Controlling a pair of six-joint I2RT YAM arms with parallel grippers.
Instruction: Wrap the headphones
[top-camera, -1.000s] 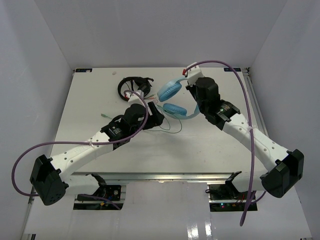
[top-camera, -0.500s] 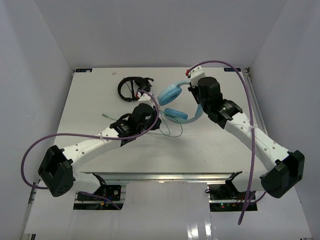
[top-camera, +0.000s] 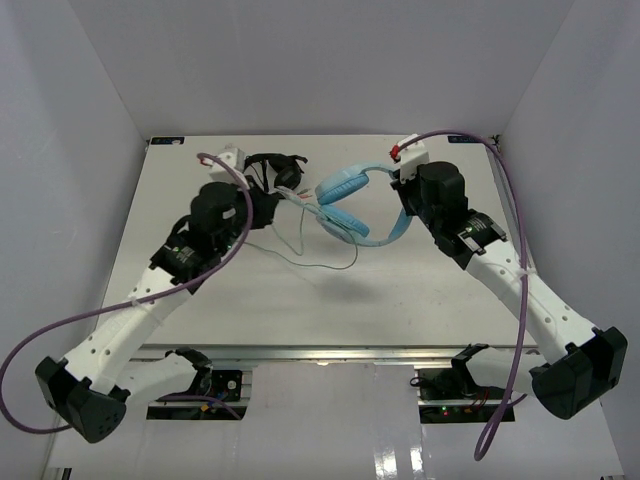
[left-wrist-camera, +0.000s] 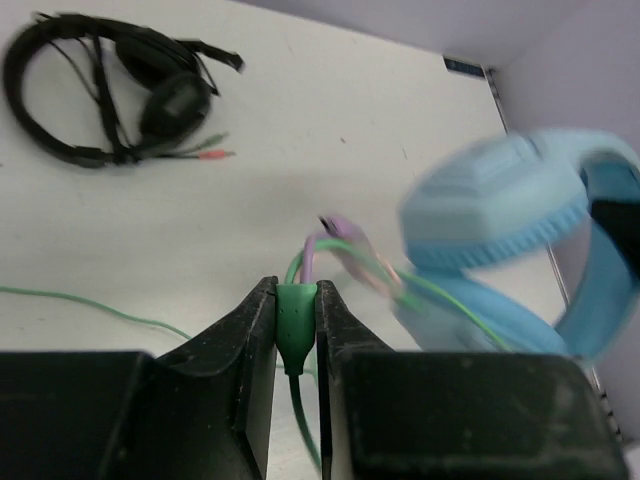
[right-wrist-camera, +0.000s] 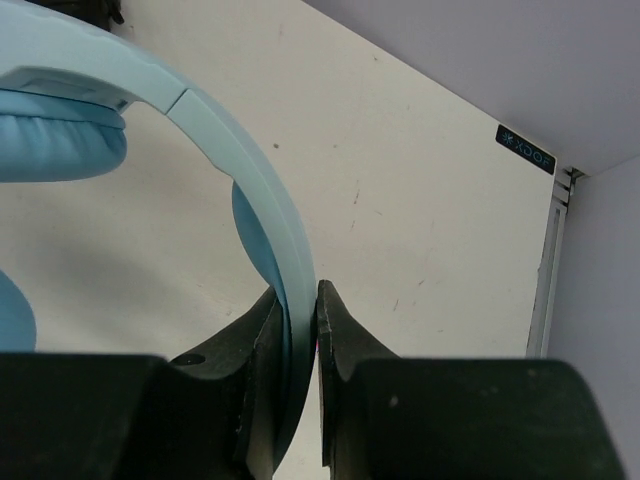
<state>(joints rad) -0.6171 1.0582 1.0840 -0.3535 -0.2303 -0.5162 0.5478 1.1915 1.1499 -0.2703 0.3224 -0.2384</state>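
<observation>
The light blue headphones (top-camera: 345, 200) hang above the table's far middle, with my right gripper (top-camera: 402, 208) shut on their wide band (right-wrist-camera: 250, 160); one padded cup (right-wrist-camera: 60, 135) shows at the upper left of the right wrist view. Their thin green-white cable (top-camera: 300, 250) sags in a loop from the cups down to the table and up to my left gripper (top-camera: 272, 203). In the left wrist view, that gripper (left-wrist-camera: 296, 290) is shut on the cable's green moulded junction (left-wrist-camera: 295, 325). The cups (left-wrist-camera: 500, 200) appear blurred to its right.
Smaller black headphones (top-camera: 265, 170) with their own thin leads lie at the table's far left-middle, just behind my left gripper, and appear again as black headphones (left-wrist-camera: 110, 90) in the left wrist view. White walls enclose the table on three sides.
My left gripper has shut on the cable's green junction and swung left and back with it, drawing the cable out. The right arm has shifted slightly right, still gripping the band.
</observation>
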